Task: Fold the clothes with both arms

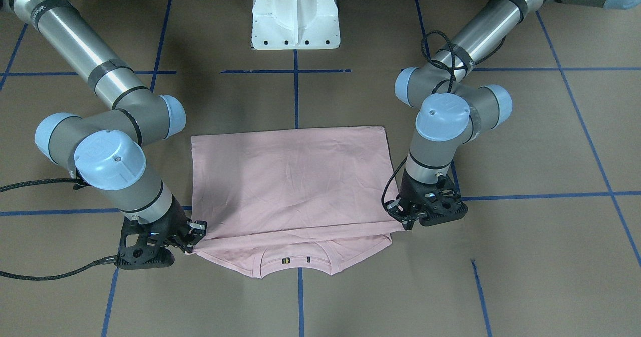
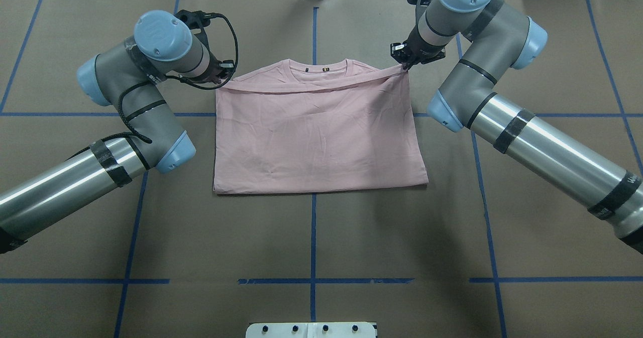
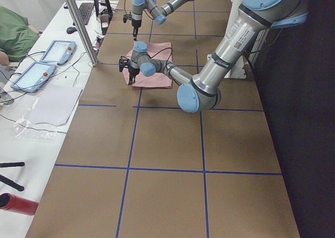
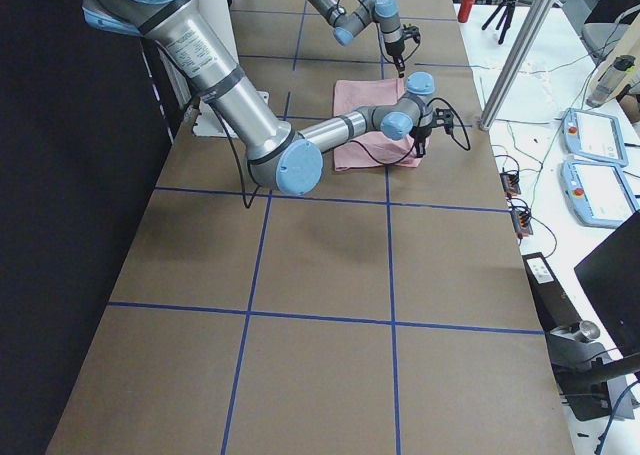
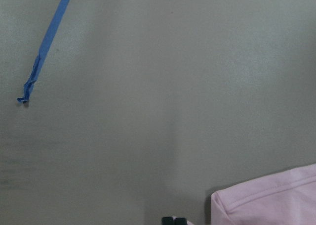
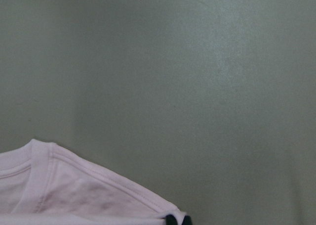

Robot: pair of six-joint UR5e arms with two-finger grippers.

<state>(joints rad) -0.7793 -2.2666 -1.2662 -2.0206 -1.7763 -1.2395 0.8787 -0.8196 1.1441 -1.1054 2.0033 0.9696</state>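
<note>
The pale pink T-shirt [image 1: 290, 182] [image 2: 316, 132] lies folded in half on the brown table, plain side up, with no print showing. Its ribbed collar [image 1: 293, 262] [image 2: 314, 69] peeks out at the far edge. My left gripper [image 1: 404, 223] [image 2: 224, 79] is shut on one corner of the folded-over top layer beside the collar. My right gripper [image 1: 193, 247] [image 2: 403, 66] is shut on the other corner. The edge between them is taut, just above the lower layer. Each wrist view shows a pink shirt edge [image 5: 276, 200] [image 6: 74, 190] at the bottom.
The white pedestal base [image 1: 295, 16] [image 2: 311, 329] stands on the robot's side. Blue tape lines [image 2: 313, 227] grid the table. Beyond the far edge are a metal post [image 3: 81, 23], tablets [image 3: 57, 51] and a person in green [image 3: 13, 34].
</note>
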